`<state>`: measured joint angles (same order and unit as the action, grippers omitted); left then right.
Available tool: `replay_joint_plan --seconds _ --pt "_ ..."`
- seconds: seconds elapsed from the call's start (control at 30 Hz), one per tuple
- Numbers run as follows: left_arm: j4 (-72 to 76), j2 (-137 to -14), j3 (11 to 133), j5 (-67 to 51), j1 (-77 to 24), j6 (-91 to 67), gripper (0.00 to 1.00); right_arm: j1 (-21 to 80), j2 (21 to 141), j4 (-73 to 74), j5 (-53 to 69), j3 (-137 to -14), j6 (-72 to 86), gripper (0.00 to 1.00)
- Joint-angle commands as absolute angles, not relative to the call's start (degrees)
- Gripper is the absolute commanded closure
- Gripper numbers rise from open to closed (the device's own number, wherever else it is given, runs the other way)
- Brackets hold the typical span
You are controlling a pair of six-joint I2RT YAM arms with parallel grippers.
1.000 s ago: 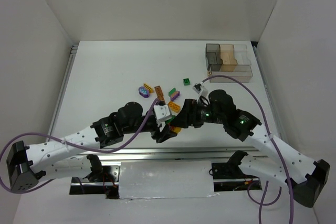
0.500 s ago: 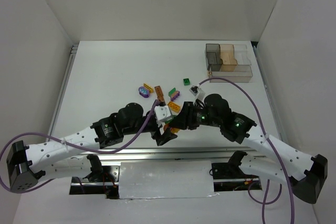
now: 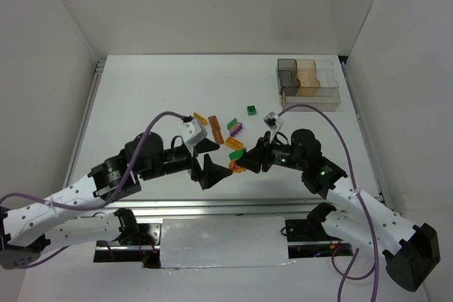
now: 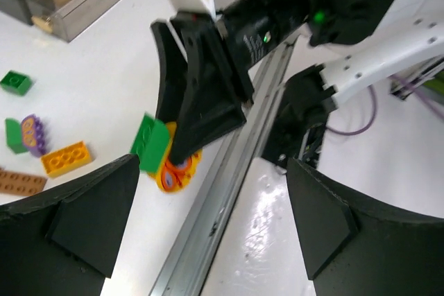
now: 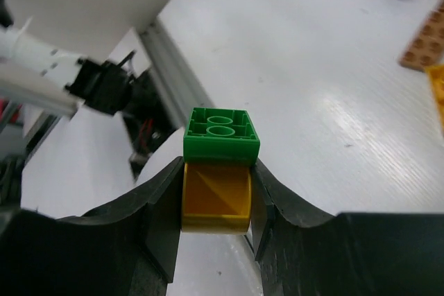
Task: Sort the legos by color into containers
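2 stacked legos (image 5: 220,136), green over yellow, seemingly joined.

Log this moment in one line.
left gripper: open, empty | right gripper: shut on yellow brick | green brick: stacked on it

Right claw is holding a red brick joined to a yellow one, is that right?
Not red. The right wrist view shows the right claw holding a green brick joined to a yellow one.
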<state>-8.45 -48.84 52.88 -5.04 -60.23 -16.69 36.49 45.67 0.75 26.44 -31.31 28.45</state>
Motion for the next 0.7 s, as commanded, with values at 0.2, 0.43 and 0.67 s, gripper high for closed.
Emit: replay_joint_plan --seconds 0.2,0.43,0.67 --pt "-16.44 -54.67 61.61 -17.57 -59.94 -19.95 0.02 35.77 46.66 -3.26 61.57 -37.70 15.56 1.00" --pt "-16.43 -57.38 60.99 -20.39 -59.85 -20.56 0.08 35.86 44.65 -0.45 65.48 -38.41 13.72 1.00" --pt "-16.87 -62.22 62.57 -20.93 -59.85 -21.97 0.19 36.12 45.00 2.99 65.12 -39.99 11.60 1.00"
